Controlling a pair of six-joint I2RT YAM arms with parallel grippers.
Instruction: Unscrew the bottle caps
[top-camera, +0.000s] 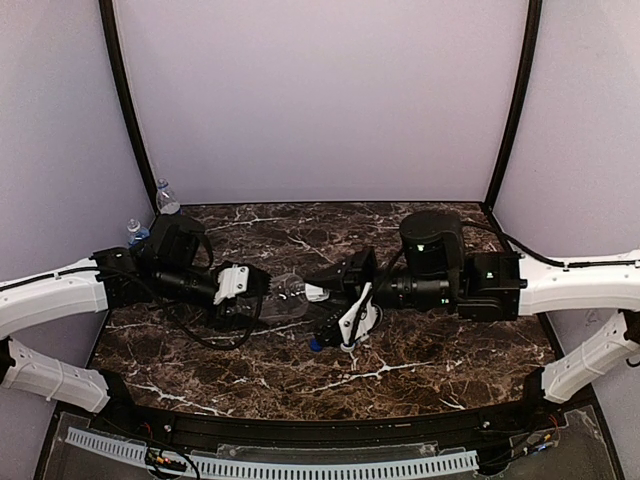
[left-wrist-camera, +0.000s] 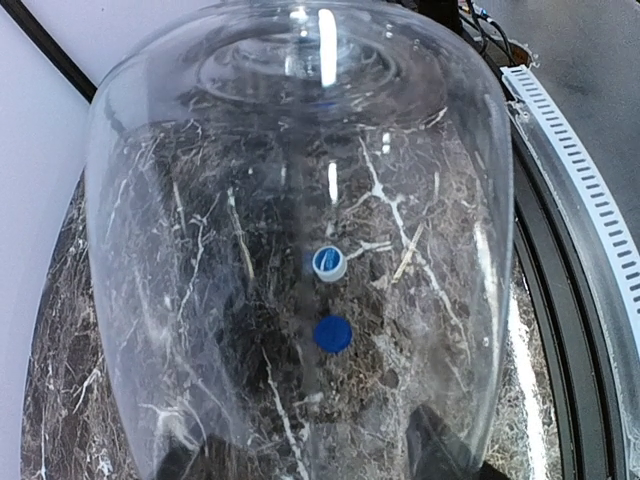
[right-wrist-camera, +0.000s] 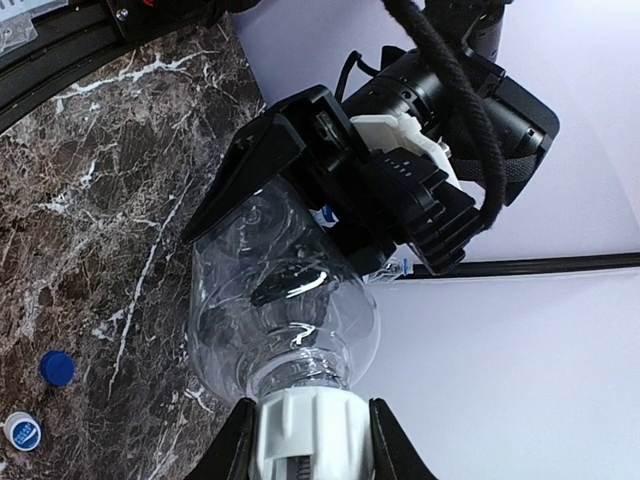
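**Bottle held between both tools, cap in the right one**

We see a clear bottle held on its side above the middle of the tabletop, stretched between the two arms. The left tool is clamped around the bottle's wide body, its dark fingers pressed on either side of the base end. In the left wrist view the bottle wall fills nearly the whole picture and we look straight through it to the marble below.

The right tool comes in from the opposite side and is closed tight on the white cap at the bottle's neck, one finger on each side of it. The cap sits on the neck; we cannot tell whether it is loosened.

Two caps lie loose on the tabletop under the held bottle: a blue cap and, just beside it, a loose white cap with a blue centre facing up. They are close together but not touching.

Two more bottles stand upright in the far left corner of the tabletop, next to the wall, behind the left arm and well apart from the held one.
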